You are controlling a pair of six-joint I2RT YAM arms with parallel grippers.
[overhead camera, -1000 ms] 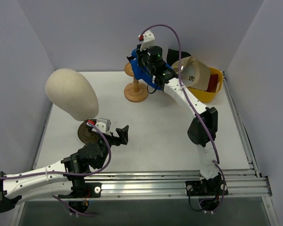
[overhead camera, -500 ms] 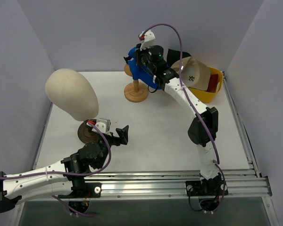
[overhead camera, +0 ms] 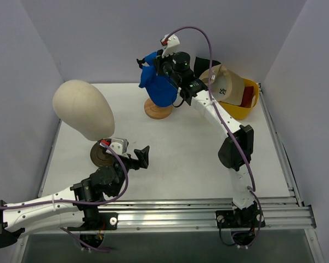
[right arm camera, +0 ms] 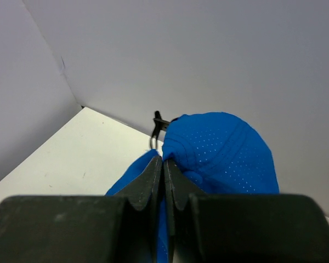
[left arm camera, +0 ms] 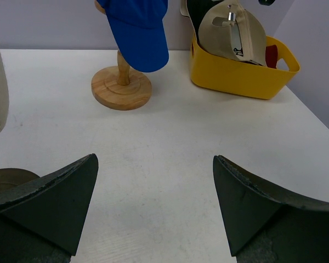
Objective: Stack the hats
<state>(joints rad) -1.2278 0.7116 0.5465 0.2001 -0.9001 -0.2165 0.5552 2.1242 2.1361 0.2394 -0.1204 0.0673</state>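
Right arm reached to the back of the table (overhead camera: pixel 181 159), and the right gripper (right arm camera: pixel 163 164) had its two fingers pressed together on a fold of the blue cap (overhead camera: pixel 156 85), with no gap showing between the tips in the right wrist view. The cap hung at the top of the wooden stand (left arm camera: pixel 121 87), its brim pointing down along the post. A bit of wood showed at the cap's left edge in the left wrist view. Could not tell whether the cap rested on the knob or was held just clear of it.

Tan cap (overhead camera: pixel 226 82) sat upright in the yellow bin (overhead camera: pixel 247 111) at the back right corner, near the right wall. The dark red hat (overhead camera: pixel 247 97) lay low in the same bin behind it. The black hat (left arm camera: pixel 194 13) was at the bin's back left rim, mostly hidden.

Left gripper (left arm camera: pixel 153 181) was well above the front half of the table, fingers spread wide, nothing between them. Open white surface ran from it to the stand base and the bin.

Mannequin head (overhead camera: pixel 83 108) stood at the left side on a dark round base, just beside the left gripper and well apart from the stand. The middle of the table between head, stand and bin was bare. The stand base lay close to the back wall, and the bin stood to its right with a gap between them
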